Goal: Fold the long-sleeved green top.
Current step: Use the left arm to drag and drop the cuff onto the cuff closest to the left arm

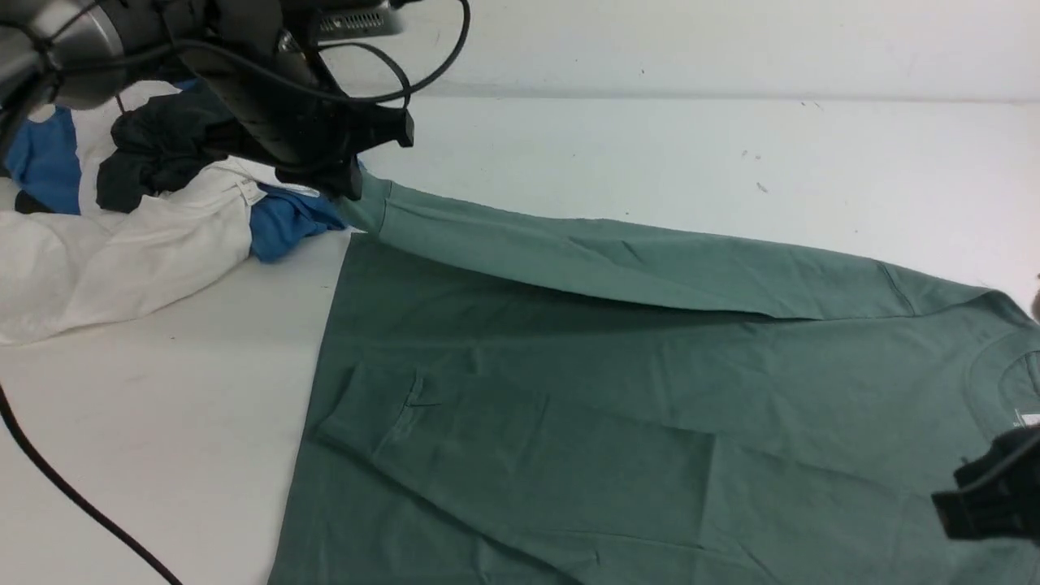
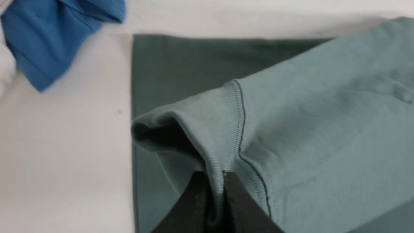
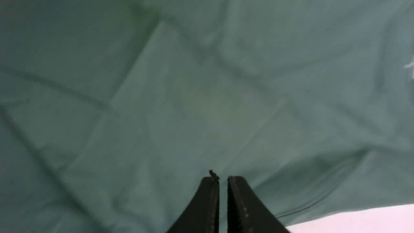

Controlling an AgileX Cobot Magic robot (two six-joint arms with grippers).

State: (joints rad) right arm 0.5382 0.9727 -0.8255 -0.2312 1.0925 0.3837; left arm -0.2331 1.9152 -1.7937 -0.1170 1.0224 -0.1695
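The green long-sleeved top point(image 1: 617, 422) lies spread across the white desk point(image 1: 650, 146), and its far sleeve point(image 1: 585, 256) is drawn out in a long straight band. The left fingers point(image 2: 197, 200) are clamped on the ribbed cuff point(image 2: 223, 129) at the end of that sleeve, with a fold of the rib pinched between them and the cuff raised clear of the desk. From this grip the sleeve's long axis runs straight away toward the shoulder seam on the side where the right fingers point(image 3: 207, 204) wait. The body of the top lies flat below the left fingers and on the robot's side of them, its hem edge almost directly under the cuff. The other sleeve point(image 1: 455, 422) already rests folded across the body. The right fingers are pressed together on nothing, poised above the cloth just beside the collar point(image 1: 999, 366) and its white neck tag point(image 1: 1028, 420); they do not touch the fabric. A heap of white point(image 1: 122, 252), blue point(image 1: 284, 223) and dark point(image 1: 162, 146) clothes sits just beyond the left fingers, close to the cuff. The next move appears to belong to the left arm, which alone holds the sleeve. Swinging the cuff toward the robot would probably lay the band over the body. The sleeve would then pivot about the shoulder at the right fingers' end.
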